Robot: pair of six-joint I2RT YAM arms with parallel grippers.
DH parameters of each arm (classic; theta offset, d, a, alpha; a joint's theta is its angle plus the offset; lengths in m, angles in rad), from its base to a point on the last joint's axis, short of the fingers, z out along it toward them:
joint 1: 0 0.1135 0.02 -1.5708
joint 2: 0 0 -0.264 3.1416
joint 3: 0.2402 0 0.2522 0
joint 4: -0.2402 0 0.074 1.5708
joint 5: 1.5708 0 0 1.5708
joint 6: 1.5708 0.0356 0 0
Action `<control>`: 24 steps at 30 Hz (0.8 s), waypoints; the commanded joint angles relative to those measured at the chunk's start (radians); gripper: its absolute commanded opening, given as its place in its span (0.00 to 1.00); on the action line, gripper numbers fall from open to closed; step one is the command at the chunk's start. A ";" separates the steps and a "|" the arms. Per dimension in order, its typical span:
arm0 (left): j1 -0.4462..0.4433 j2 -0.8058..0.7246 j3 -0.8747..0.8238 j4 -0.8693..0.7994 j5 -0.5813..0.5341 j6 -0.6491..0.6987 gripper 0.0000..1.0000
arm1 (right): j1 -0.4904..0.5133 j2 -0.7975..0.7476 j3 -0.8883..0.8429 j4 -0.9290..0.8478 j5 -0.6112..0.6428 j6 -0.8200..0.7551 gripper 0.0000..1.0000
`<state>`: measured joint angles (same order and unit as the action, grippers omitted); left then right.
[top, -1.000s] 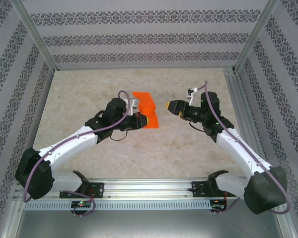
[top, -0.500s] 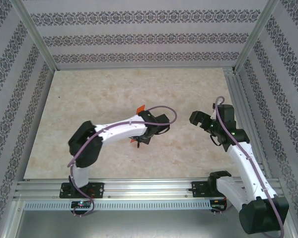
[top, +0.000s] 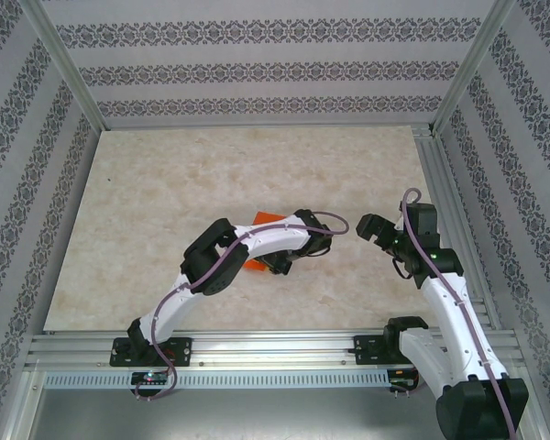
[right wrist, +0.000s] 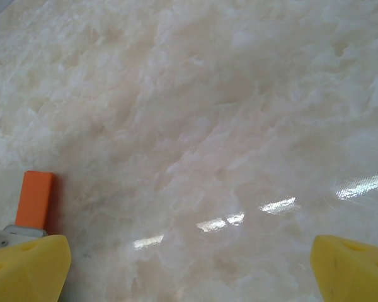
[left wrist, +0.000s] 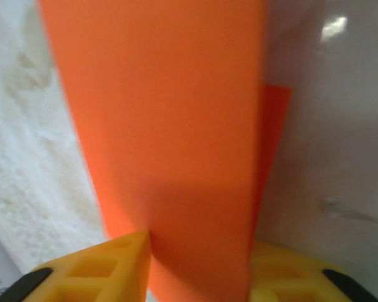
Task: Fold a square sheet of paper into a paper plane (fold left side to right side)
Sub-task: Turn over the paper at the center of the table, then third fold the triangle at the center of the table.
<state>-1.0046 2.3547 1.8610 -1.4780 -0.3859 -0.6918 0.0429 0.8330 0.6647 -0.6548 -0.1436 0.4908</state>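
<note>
The square sheet of paper [left wrist: 164,113], seen doubled over, lies at the middle of the desk [top: 165,183] beneath the left claw [left wrist: 198,251]. That claw's fingers are parted a little, with the orange sheet lying across the gap rather than pinched. The right claw [right wrist: 189,277] is held wide and empty nearby. Edges are best matched, and the crease pressed flat, before withdrawal.

Left claw [left wrist: 198,248] partly open, right claw [right wrist: 190,261] wide open.
</note>
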 commanded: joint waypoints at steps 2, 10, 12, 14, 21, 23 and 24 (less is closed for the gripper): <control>-0.009 -0.069 0.049 0.090 0.165 0.090 0.45 | -0.013 0.027 -0.005 0.001 -0.035 -0.015 0.98; 0.105 -0.422 -0.220 0.460 0.443 0.124 0.57 | 0.025 0.171 -0.058 0.180 -0.267 0.078 0.90; 0.160 -0.523 -0.324 0.538 0.475 0.118 0.60 | 0.093 0.226 -0.061 0.244 -0.274 0.114 0.87; 0.231 -0.621 -0.440 0.623 0.525 0.102 0.62 | 0.175 0.292 -0.051 0.311 -0.269 0.149 0.85; 0.482 -0.845 -0.781 0.913 0.718 0.048 0.74 | 0.435 0.597 0.087 0.539 -0.242 0.239 0.86; 0.533 -0.847 -0.832 0.982 0.790 0.038 0.75 | 0.470 0.677 0.134 0.591 -0.244 0.257 0.87; 0.556 -0.839 -0.853 1.016 0.827 0.036 0.75 | 0.483 0.718 0.154 0.625 -0.249 0.264 0.87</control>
<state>-0.4892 1.5219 1.0489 -0.6495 0.2928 -0.6331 0.4973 1.4876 0.7574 -0.1864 -0.3836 0.7067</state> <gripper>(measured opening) 0.747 0.865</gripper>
